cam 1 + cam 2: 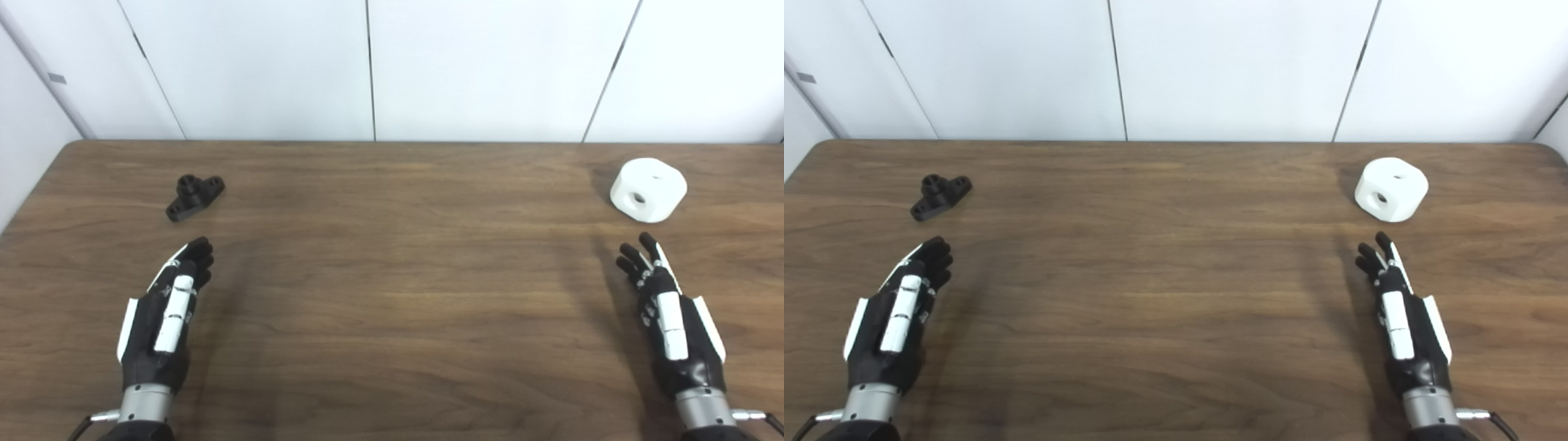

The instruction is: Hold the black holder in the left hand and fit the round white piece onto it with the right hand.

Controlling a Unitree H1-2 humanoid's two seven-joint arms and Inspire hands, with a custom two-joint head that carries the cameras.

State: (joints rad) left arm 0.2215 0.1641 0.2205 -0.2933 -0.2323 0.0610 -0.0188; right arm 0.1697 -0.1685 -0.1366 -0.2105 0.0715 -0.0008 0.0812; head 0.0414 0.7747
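- Counted on the table [392, 257]: one holder, one white piece, two hands.
- Found the single black holder [195, 196] lying flat toward the table's 10 o'clock, near the far left, with a raised round boss in its middle and a flat ear to either side.
- Found the single white piece [648, 188] toward the table's 2 o'clock, near the far right: rounded, thick, with one hole in the side facing the camera and a smaller mark on top.
- Holder and white piece well apart, almost the full table width between them.
- Left hand [165, 312] low at the table's 8 o'clock, edge-on with fingers stretched forward and close together, holding nothing; holder at about its 12 o'clock, near the fingertips but apart from them.
- Right hand [667, 312] low at the table's 4 o'clock, also edge-on, fingers [637, 257] stretched forward and slightly fanned, holding nothing; white piece at about its 12 o'clock, near but untouched.
- Both hands over the wood, with soft shadows on the table beside them.
- Behind the table at 12 o'clock, white wall panels [478, 67] split by dark seams.
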